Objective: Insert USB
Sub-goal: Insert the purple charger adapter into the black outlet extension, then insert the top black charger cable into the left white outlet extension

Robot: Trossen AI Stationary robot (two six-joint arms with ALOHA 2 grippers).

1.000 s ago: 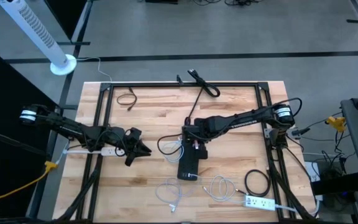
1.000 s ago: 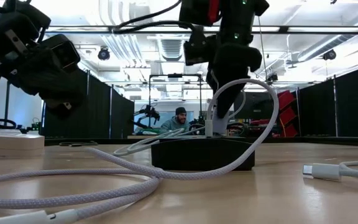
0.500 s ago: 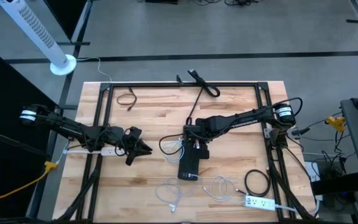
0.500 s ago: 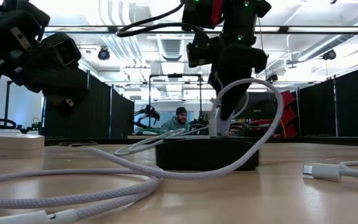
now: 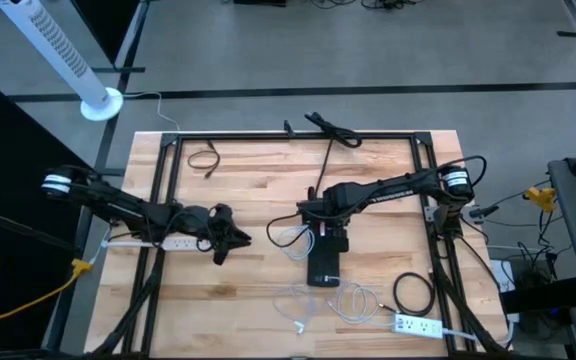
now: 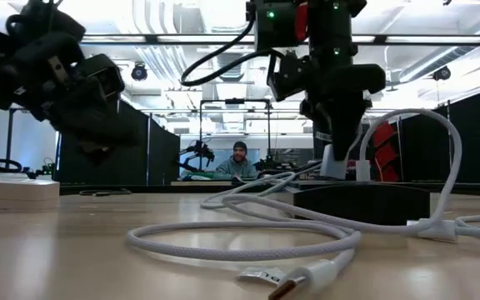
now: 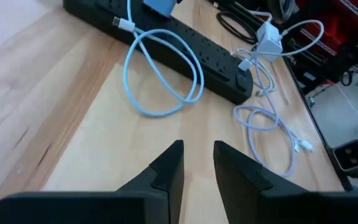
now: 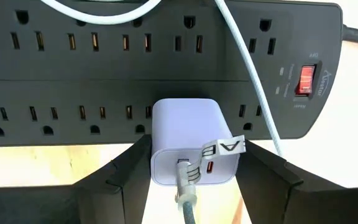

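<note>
The wooden table [image 5: 238, 190] has bare room between the two arms. The right gripper [image 8: 193, 163] is clamped on a smooth white charger [image 8: 190, 140], which sits on the long black power strip [image 8: 135, 68] near the table's middle. A soft white cable [image 6: 248, 242] loops close by. The left gripper [image 7: 196, 163] hangs over bare wood, its jaws a little apart and holding nothing.

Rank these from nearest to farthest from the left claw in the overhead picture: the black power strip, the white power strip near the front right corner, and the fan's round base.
From the left claw:
1. Black power strip, at the table's middle, under the right claw.
2. Fan base, on the floor beyond the table's far left corner.
3. White power strip, at the front right corner.
</note>
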